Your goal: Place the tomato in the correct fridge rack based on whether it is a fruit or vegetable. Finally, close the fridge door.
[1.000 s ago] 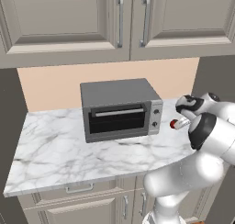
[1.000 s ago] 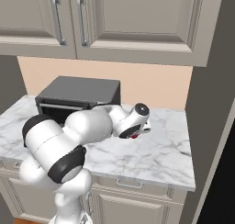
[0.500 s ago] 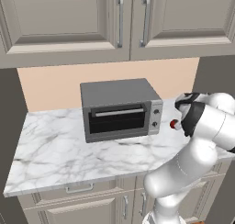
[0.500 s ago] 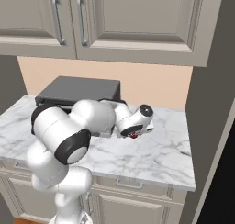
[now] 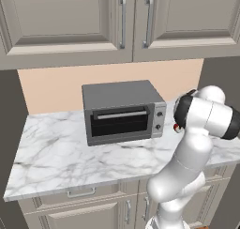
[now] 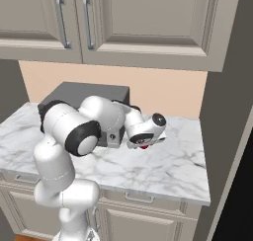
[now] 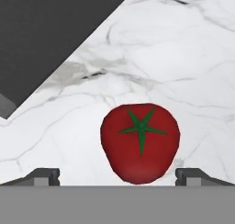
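**Open jaws over the tomato**

Two-finger dark gripper spread wide, empty, at frame bottom. Between its tips, slightly right of centre: small glossy red tomato, green star-shaped stem up, on white marbled counter. Upper left: dark grey toaster oven.

Glossy red tomato on smooth, white-veined marble-look counter; toaster oven of matt grey metal.

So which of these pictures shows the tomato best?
The hand view: the tomato sits whole on the marble, green star on top. In both base views the arm hides most of it, leaving a red sliver.
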Motion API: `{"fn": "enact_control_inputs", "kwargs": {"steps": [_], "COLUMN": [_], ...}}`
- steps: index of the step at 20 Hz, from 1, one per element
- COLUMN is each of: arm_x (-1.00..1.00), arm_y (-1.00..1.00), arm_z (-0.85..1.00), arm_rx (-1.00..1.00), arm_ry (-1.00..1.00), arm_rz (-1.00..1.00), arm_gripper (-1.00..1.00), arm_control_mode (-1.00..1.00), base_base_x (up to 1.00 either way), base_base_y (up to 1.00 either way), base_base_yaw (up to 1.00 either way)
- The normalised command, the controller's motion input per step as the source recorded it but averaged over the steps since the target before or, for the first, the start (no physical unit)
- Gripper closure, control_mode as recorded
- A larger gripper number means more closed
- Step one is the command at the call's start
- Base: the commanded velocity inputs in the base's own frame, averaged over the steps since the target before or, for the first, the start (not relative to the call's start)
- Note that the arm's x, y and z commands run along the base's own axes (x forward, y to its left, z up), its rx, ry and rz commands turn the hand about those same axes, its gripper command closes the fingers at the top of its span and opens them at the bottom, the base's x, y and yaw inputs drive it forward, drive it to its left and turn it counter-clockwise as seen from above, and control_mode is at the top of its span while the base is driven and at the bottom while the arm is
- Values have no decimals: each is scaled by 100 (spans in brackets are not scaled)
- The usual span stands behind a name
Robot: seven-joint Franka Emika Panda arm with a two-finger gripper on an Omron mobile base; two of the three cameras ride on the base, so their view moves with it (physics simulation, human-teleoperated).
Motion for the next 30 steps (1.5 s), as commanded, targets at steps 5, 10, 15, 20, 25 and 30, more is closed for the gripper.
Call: {"fn": "enact_control_inputs", "kwargs": {"steps": [5, 10, 15, 20, 25, 30], "arm_x": [26, 24, 22, 8, -56, -96], "arm_y": [0, 0, 0, 0, 18, 13], "arm_z": [-20, -19, -27, -9, 1, 69], "arm_rx": [0, 0, 0, 0, 0, -1], "arm_ry": [0, 0, 0, 0, -1, -1], "arm_rz": [1, 2, 2, 1, 2, 1], "arm_gripper": [-100, -100, 100, 100, 100, 100], "arm_control_mode": [-100, -100, -100, -100, -100, -100], "base_base_x": [0, 0, 0, 0, 0, 0], "base_base_y": [0, 0, 0, 0, 0, 0], "base_base_yaw": [0, 0, 0, 0, 0, 0]}}
